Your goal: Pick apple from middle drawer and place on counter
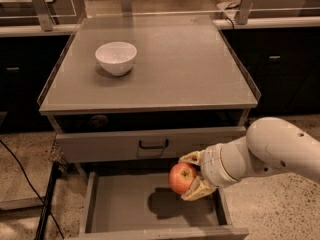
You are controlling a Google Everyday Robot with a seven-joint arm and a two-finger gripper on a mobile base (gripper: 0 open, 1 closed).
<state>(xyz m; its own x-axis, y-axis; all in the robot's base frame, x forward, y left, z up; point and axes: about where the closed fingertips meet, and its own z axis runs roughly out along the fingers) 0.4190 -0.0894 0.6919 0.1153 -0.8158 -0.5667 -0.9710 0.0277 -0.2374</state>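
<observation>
The red apple (182,177) with yellowish patches is held in my gripper (192,175), whose pale fingers (199,188) close on it from the right. It hangs above the open middle drawer (125,203), over the drawer's right part, and casts a shadow on the grey floor. My white arm (272,151) reaches in from the right. The counter (180,64), the flat grey rimmed top of the cabinet, lies above and behind the gripper.
A white bowl (116,57) stands on the counter's left part. A closed drawer front with a small black handle (153,145) sits just above the open drawer. Dark cabinets (280,69) flank the unit. A black cable (30,184) runs over the speckled floor at the left.
</observation>
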